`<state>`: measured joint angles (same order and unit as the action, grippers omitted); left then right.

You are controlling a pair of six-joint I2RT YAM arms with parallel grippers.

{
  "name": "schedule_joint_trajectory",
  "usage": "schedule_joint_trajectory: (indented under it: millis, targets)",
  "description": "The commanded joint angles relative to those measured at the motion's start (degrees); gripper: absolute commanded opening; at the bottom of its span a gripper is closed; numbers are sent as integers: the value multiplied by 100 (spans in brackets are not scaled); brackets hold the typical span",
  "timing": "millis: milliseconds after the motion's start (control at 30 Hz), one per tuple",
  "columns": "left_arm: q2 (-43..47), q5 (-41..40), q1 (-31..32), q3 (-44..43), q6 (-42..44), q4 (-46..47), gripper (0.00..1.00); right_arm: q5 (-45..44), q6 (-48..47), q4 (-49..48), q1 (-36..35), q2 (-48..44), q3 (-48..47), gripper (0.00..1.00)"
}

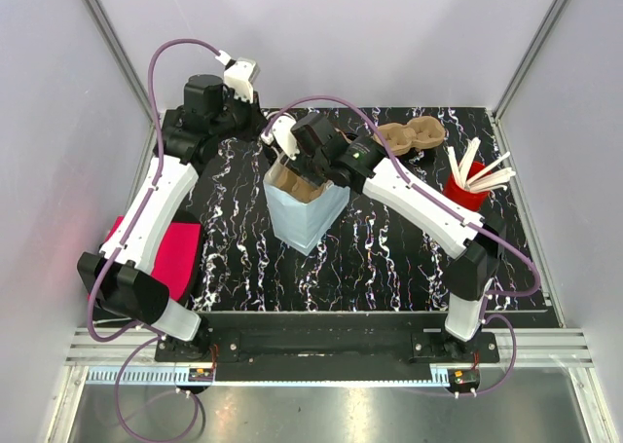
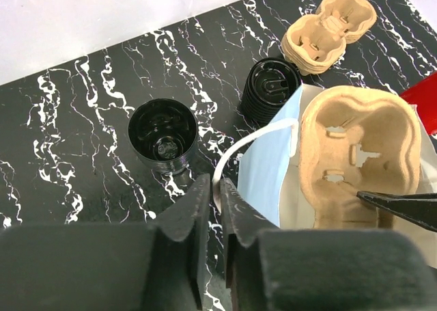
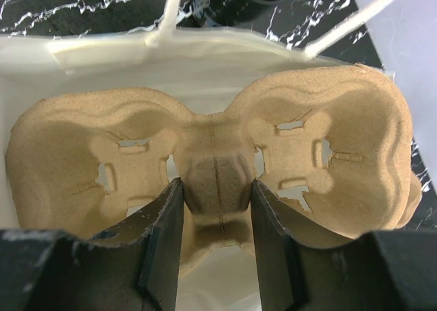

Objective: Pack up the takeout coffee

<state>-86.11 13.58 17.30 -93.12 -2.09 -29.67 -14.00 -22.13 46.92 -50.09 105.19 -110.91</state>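
A light blue paper bag [image 1: 310,219] stands open mid-table. My right gripper [image 3: 215,188] is shut on the centre post of a brown pulp cup carrier [image 3: 212,154] and holds it in the bag's mouth; the same grip shows from above [image 1: 300,175]. My left gripper [image 2: 218,191] is shut on the bag's white handle [image 2: 235,150], at the bag's far left side [image 1: 261,137]. The carrier also shows in the left wrist view [image 2: 358,154], with a right fingertip [image 2: 403,207] beside it.
A stack of black lids [image 2: 271,89] and a black cup [image 2: 162,134] stand just behind the bag. More carriers are stacked at the back [image 1: 414,136]. A red cup of wooden stirrers [image 1: 467,185] stands at the right. A pink pad [image 1: 165,253] lies at the left edge.
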Motion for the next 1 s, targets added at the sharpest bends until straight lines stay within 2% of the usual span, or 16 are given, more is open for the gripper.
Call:
schedule_joint_trajectory:
  millis: [0,400,967]
  targets:
    - [278,180,2,57,-107,445,12,239,235,195,104,-139,-18,41]
    - [340,320,10,171,-283,550,4,705,604,371,218,-7,8,41]
    - [375,443,19,303,-389,656,1,1286,745,406,368,301,-9,40]
